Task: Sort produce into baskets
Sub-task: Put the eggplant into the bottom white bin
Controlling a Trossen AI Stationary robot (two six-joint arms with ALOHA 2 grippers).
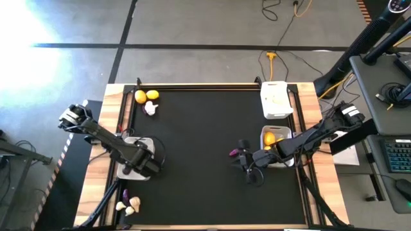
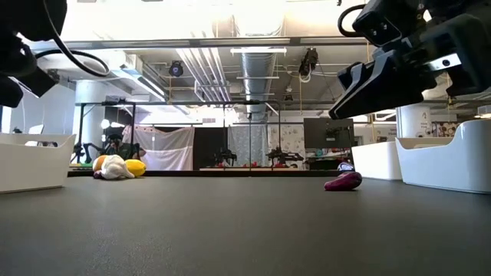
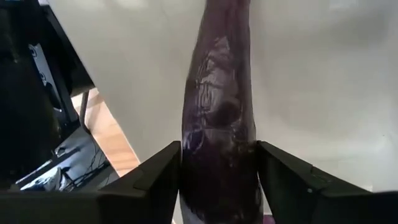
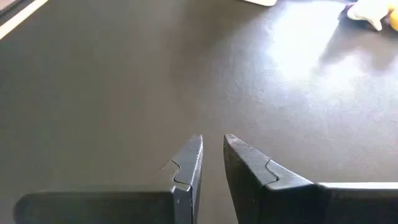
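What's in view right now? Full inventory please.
lemons: two, yellow, table's far left corner; at least one more in the nearer right basket
garlic: one, whitish, beside those lemons; three at the near left edge
purple pieces: four, dark; long one over the left basket; one mid-table; one by the near-left garlic; one by the far-left garlic
baskets: three, white; left, far right, nearer right
table: one, black top
left gripper: one, dark, above the left basket
right gripper: one, dark, mid-table, fingers nearly together, empty
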